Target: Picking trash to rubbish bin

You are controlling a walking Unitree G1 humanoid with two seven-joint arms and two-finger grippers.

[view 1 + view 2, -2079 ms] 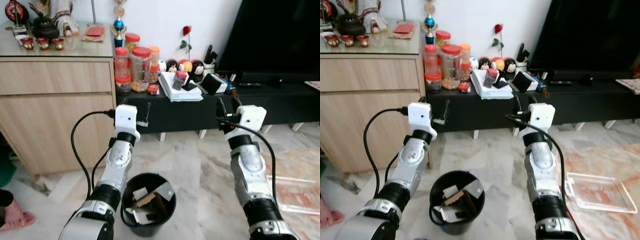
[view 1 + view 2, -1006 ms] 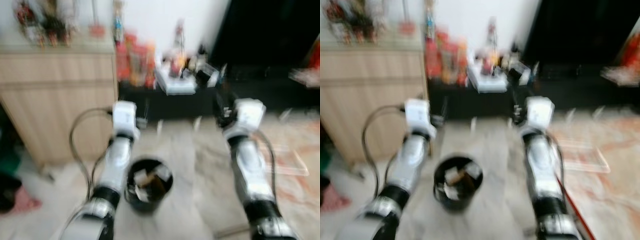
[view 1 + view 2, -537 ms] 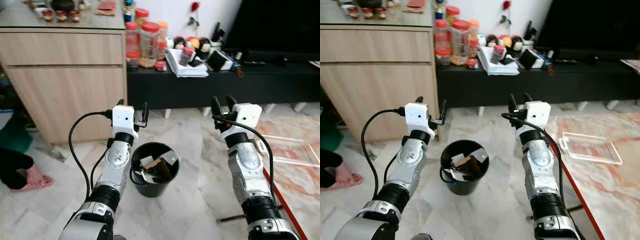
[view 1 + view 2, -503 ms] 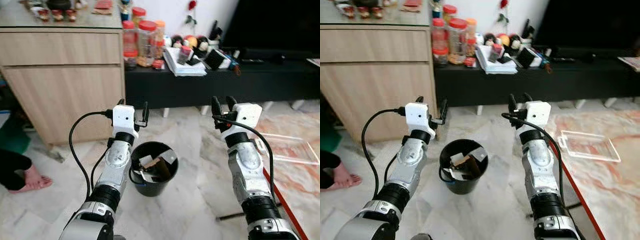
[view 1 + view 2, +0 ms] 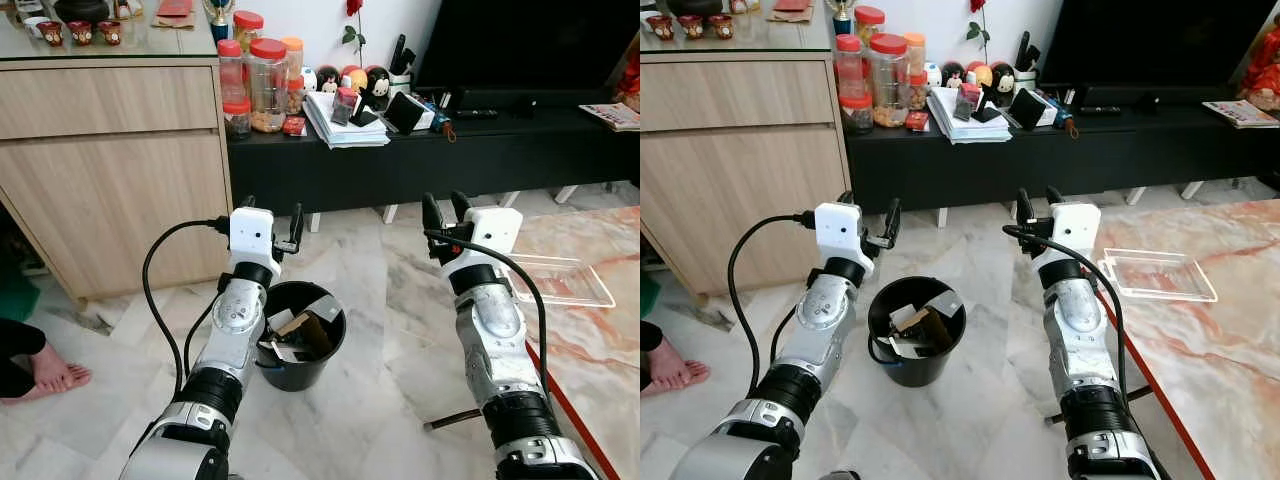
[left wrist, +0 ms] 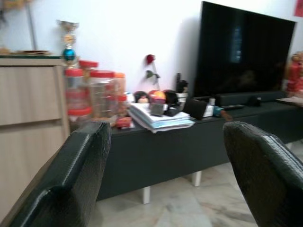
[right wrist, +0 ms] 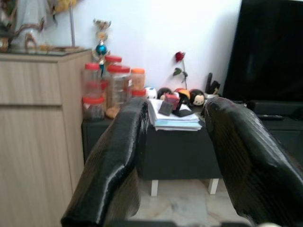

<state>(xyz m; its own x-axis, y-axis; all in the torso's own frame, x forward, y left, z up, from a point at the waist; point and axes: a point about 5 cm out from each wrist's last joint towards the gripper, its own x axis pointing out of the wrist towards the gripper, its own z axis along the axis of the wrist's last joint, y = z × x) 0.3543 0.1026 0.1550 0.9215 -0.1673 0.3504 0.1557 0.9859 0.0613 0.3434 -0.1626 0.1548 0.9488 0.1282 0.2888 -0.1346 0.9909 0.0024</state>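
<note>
Marble floor (image 5: 380,330) filled most of the scene, with a wooden cabinet (image 5: 110,170) on the robot's left and a long black TV bench (image 5: 420,150) against the wall, its top crowded with jars (image 5: 268,85), a stack of papers (image 5: 335,115) and small clutter under a dark television (image 5: 520,45). Between the two raised arms stood the black rubbish bin (image 5: 300,335), on the floor close to the left forearm and already holding scraps of card and paper. Off to the robot's right, a clear plastic tray (image 5: 1155,275) lay on the reddish marble, well apart from the bin; it looked the likeliest piece of trash left, though that was only a judgement. A person's bare foot (image 5: 50,370) rested on the floor at the far left. The left tool (image 5: 272,222) was held up out beyond the bin's far side, fingers spread and empty; the right tool (image 5: 440,212) was held up at a similar height, fingers parted with nothing between them. Risk from here seemed to lie in the tray: flat, thin and slick against hard stone, it could skid away from closing fingers or flex and slip out on the carry. A turn toward it could also swing the left forearm into the light bin and tip it, and the foot nearby left little room to step.
</note>
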